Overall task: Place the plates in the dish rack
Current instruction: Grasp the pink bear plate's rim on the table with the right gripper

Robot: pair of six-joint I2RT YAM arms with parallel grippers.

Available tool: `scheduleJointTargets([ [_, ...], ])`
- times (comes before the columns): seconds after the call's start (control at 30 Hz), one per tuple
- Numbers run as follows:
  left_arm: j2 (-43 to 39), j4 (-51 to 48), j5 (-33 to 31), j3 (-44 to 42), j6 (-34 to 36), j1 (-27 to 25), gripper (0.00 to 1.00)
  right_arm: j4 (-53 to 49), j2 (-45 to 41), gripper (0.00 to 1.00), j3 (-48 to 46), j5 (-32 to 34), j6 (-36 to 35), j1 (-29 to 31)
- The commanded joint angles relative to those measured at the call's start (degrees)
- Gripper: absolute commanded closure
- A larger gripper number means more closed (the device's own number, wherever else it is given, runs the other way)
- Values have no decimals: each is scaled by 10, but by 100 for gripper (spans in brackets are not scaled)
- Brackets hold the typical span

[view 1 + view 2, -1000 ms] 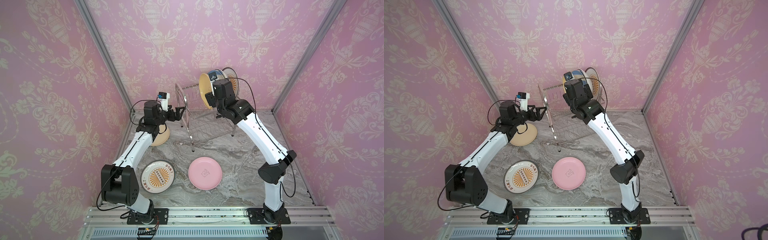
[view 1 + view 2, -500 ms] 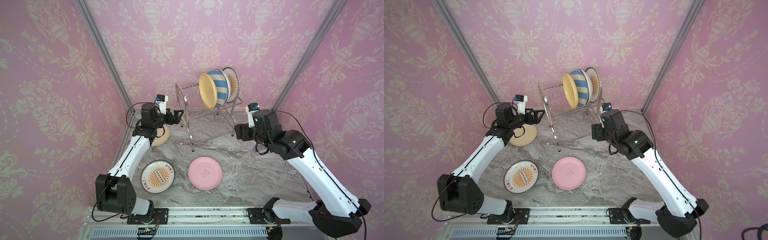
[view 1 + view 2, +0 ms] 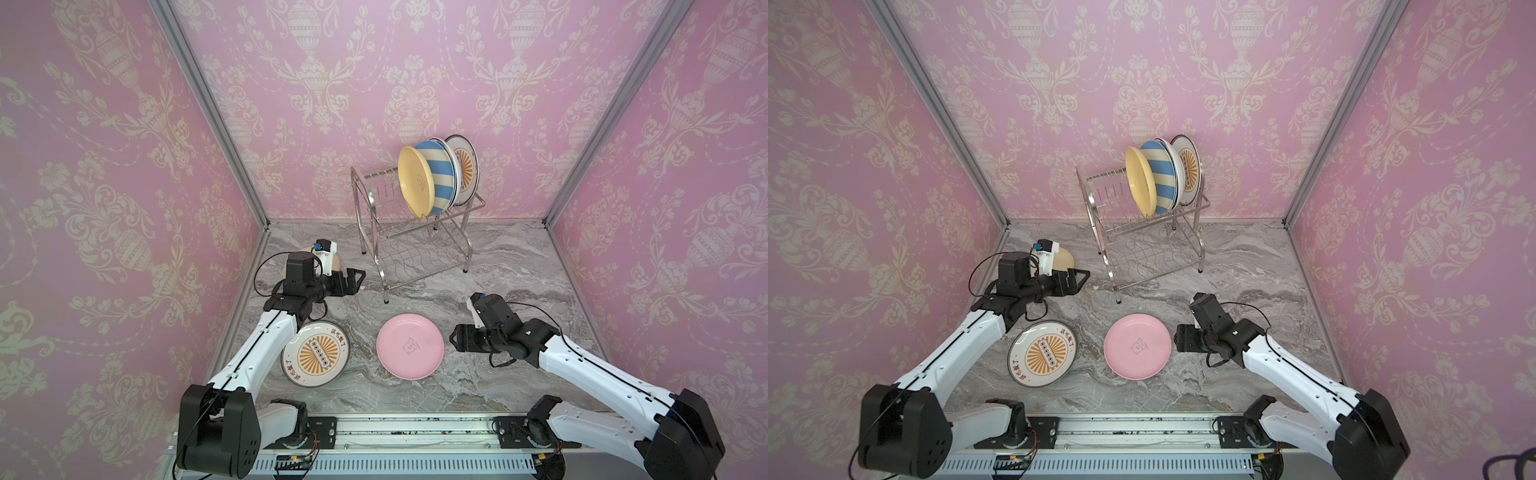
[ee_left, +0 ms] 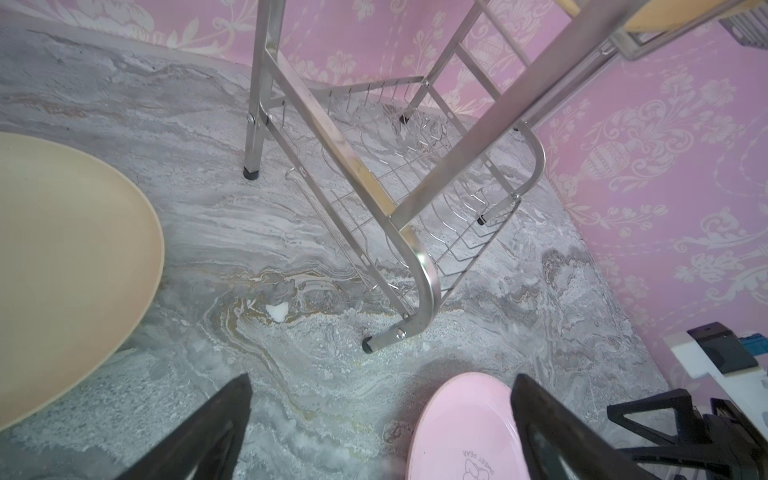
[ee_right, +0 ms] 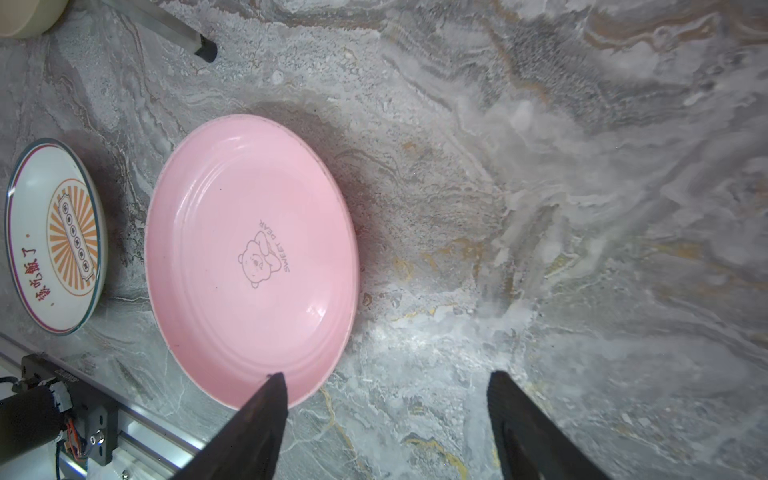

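**Step in hand: approach to the next plate**

The right end effector is open and empty. In the right wrist view its fingers stand wide apart; one fingertip overlaps the near rim of the pink plate, the other is over bare worktop. In both top views it sits just beside the plate's right edge. We cannot tell whether it touches the rim.

The left end effector is also open and empty. It hangs near the front left leg of the dish rack, just beside the cream plate.

Location of the task's things:
- The pink plate lies flat, face up, at the middle of the worktop.
- The sunburst plate lies flat to its left, partly under the left arm.
- The cream plate lies flat near the left wall.
- On the rack's upper tier, at the right end, stand the yellow plate, a striped plate and a second sunburst plate. We cannot count any others between them.
- The lower tier holds nothing.

We judge the task about half done, with the pick of the pink plate in hand.

The next move calls for the following:
1. We lower the right end effector so that the rim passes between the fingers.
2. We close on the rim only, since the plate lies flat and offers no other hold.
3. We lift the plate, turn it on edge, and seat it in a free slot left of the yellow plate.
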Motion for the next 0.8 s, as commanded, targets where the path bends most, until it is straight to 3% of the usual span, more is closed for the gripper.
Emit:
scheduleJointTargets([
  [0.0,-22,14,19,-17,-15,-6,1,111,21,23,-34,-42,16,6],
  [0.13,-19,32,22,-19,-26,-9,1,214,67,25,-72,-79,32,7],
  [0.33,-10,35,25,-11,-21,-11,1,283,121,31,-96,-99,31,7],
  [0.7,-6,24,15,7,-7,-12,1,337,170,43,-114,-121,34,6],
  [0.77,-9,22,13,8,-4,-12,1,328,169,41,-115,-113,30,8],
])
